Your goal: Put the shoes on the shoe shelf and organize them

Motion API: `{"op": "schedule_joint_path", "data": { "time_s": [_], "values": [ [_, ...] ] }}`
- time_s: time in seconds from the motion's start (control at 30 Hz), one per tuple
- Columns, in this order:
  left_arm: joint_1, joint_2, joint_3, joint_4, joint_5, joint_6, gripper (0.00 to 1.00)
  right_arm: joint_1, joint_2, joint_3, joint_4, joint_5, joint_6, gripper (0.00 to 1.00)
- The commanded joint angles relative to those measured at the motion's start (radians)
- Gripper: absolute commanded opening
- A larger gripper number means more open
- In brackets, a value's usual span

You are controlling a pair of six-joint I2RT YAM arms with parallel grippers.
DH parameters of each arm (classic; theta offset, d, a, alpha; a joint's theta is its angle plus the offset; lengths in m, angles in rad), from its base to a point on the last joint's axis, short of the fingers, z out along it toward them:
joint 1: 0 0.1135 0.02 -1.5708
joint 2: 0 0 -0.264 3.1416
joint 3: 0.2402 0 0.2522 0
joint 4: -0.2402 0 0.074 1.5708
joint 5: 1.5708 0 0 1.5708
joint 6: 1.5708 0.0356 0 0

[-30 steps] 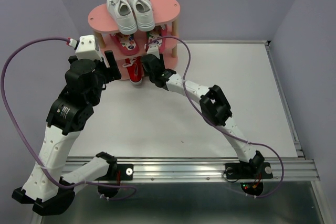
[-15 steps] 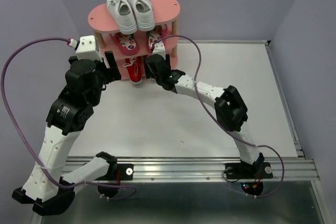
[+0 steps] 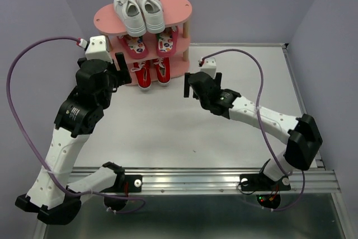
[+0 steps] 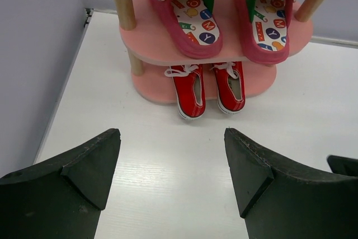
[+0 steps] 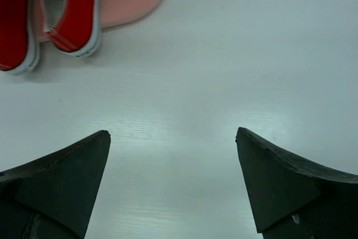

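The pink shoe shelf [image 3: 179, 9] stands at the table's back left. The white sneakers [image 3: 139, 10] sit on its top tier, the red flip-flops [image 3: 134, 46] on the middle tier, and both red canvas sneakers [image 3: 152, 73] side by side on the bottom tier, heels outward. My left gripper [image 3: 120, 64] is open and empty, just left of the shelf. The left wrist view shows its gripper [image 4: 172, 138] before the red sneakers [image 4: 189, 90] and flip-flops [image 4: 190, 20]. My right gripper [image 3: 189, 85] is open and empty, right of the shelf. The right wrist view shows its gripper [image 5: 172, 138] with a red sneaker [image 5: 72, 20] at upper left.
The white table [image 3: 240, 127] spreads in front of and to the right of the shelf. Grey walls close the back and both sides. A metal rail [image 3: 224, 180] runs along the near edge by the arm bases. Purple cables loop from both wrists.
My right gripper has pulled back from the shelf's bottom tier to the right, empty. The second red sneaker now rests beside the first. My left arm shifted slightly.
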Motion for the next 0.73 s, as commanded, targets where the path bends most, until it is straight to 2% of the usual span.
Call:
{"op": "schedule_joint_path", "data": {
  "time_s": [0.0,0.07,0.13,0.3,0.53,0.7],
  "values": [
    [0.008,0.037,0.045,0.056,0.015,-0.018,0.86,0.0,-0.114,-0.064,-0.241,0.163,0.158,1.0],
    [0.009,0.051,0.046,0.061,0.017,-0.028,0.86,0.0,-0.138,-0.087,-0.35,0.197,0.276,1.0],
    [0.01,0.064,0.048,0.065,0.02,-0.044,0.86,0.0,-0.164,-0.1,-0.561,0.219,0.408,1.0],
    [0.012,0.083,0.06,0.076,0.03,-0.068,0.86,0.0,-0.224,-0.164,-0.729,0.17,0.597,1.0],
    [0.016,0.084,0.082,0.065,0.027,-0.077,0.86,0.0,-0.393,-0.308,-0.693,0.142,0.635,1.0],
    [0.018,0.074,0.06,0.071,0.03,-0.087,0.86,0.0,-0.459,-0.327,-0.674,0.156,0.619,1.0]
  ]
}}
